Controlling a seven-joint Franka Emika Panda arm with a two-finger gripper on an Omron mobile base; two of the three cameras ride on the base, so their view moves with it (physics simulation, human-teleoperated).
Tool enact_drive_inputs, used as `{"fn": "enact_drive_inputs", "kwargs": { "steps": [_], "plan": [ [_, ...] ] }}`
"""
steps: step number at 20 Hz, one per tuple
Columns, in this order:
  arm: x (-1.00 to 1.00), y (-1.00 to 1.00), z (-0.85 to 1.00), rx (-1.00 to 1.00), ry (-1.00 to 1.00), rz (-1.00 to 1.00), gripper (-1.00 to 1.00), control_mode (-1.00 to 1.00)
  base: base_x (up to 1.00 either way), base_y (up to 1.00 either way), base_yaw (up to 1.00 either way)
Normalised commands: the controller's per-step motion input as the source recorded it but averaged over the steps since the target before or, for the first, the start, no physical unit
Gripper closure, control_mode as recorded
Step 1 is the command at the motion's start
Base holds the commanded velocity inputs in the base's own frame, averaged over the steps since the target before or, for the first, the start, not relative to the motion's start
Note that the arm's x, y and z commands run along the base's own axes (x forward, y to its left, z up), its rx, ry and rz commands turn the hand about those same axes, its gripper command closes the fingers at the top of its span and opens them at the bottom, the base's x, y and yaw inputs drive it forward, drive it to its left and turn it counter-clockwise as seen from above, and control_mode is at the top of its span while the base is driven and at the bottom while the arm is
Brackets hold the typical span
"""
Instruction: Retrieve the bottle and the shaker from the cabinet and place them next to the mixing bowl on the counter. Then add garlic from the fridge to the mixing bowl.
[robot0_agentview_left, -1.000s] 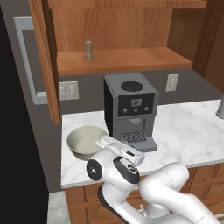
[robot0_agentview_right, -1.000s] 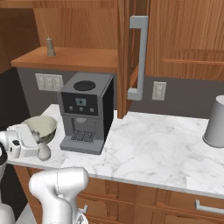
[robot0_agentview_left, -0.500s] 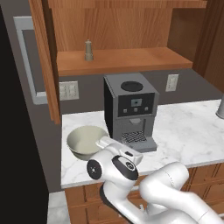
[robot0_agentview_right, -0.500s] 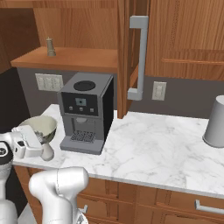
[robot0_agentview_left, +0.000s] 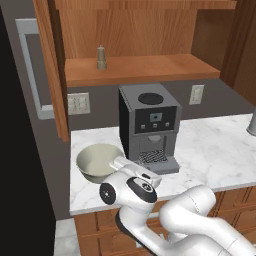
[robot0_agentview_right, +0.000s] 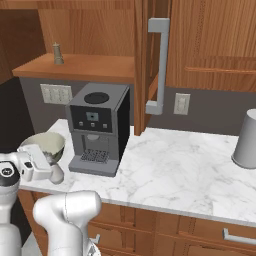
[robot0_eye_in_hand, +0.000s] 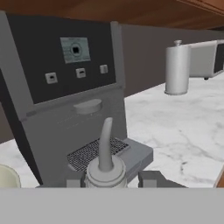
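The small white bottle with the thin pointed neck (robot0_eye_in_hand: 105, 164) is kept clamped upright in the pincer (robot0_eye_in_hand: 114, 179), just beside the wide grey-beige mixing bowl (robot0_agentview_left: 98, 162), for setting down on the white marble worktop (robot0_agentview_left: 215, 150).

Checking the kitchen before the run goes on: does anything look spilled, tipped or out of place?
Nothing stands out. The bottle stands upright in the shut gripper, the shaker upright on the cabinet shelf, the mixing bowl level on the counter.

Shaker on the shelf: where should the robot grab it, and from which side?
Grip the shaker around its wider body, below the knob, coming in level from the open front of the cabinet. It stands upright about midway between the shelf's front and back edges, and the small knob would probably slip.
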Motion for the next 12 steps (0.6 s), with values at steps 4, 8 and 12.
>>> {"fn": "enact_drive_inputs", "kwargs": {
  "steps": [4,8,12],
  "plan": [
    [0.14,0.0,-0.14,0.0,0.0,0.0,1.0,-1.0,0.0,0.0,0.0],
    [0.13,0.0,-0.15,0.0,0.0,0.0,1.0,-1.0,0.0,0.0,0.0],
    [0.13,0.0,-0.15,0.0,0.0,0.0,1.0,-1.0,0.0,0.0,0.0]
  ]
}}
